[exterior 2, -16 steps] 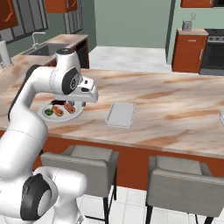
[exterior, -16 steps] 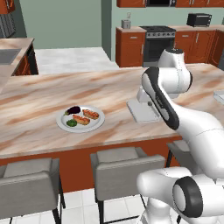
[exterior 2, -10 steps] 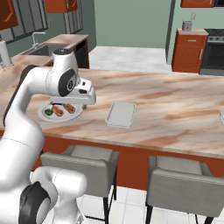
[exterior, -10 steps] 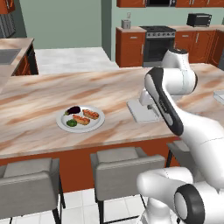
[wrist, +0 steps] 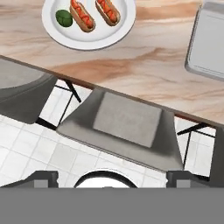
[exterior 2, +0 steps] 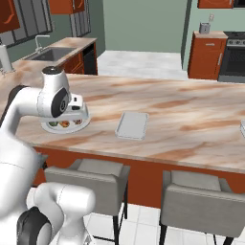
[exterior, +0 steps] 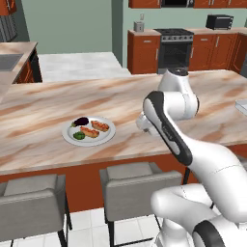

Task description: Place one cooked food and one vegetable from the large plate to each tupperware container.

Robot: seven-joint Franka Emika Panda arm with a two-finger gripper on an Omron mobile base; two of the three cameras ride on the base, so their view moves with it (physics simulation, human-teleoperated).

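i'm looking at a long marble-look counter [exterior: 58, 111] w/ the white arm reaching over its front edge. my gripper [wrist: 111, 175] hangs out past that edge, above a grey stool [wrist: 124, 127] and the tiled floor; only its two dark tips poke up at the bottom of the hand view, set wide apart w/ nothing between them, so i read the jaws as spread and holding nothing.

the relation that matters: in the hand view the large plate [wrist: 111, 37] lies ahead of the tips and off to the upper left, back over the counter, so i judge the next move is a reach forward over the edge and to that side. one container [wrist: 205, 48] sits at the upper right of the same view, well apart from the plate. in the right base view that container [exterior 2: 131, 125] lies flat on the counter well to the right of the plate [exterior 2: 82, 123], its long axis running away from the stools.

counts, big to small:
- stools: 2 per base view.
- containers: 1 fully seen; a pale corner at the far right counter edge [exterior: 241, 106] may be a 2nd, can't confirm.
- plate: 1.
- on the plate: 2 hot dogs [wrist: 81, 15] side by side, long axes roughly parallel; 1 dark purple item [exterior: 81, 121], likely a veg; 1 green veg [wrist: 64, 17] touching the nearer hot dog.
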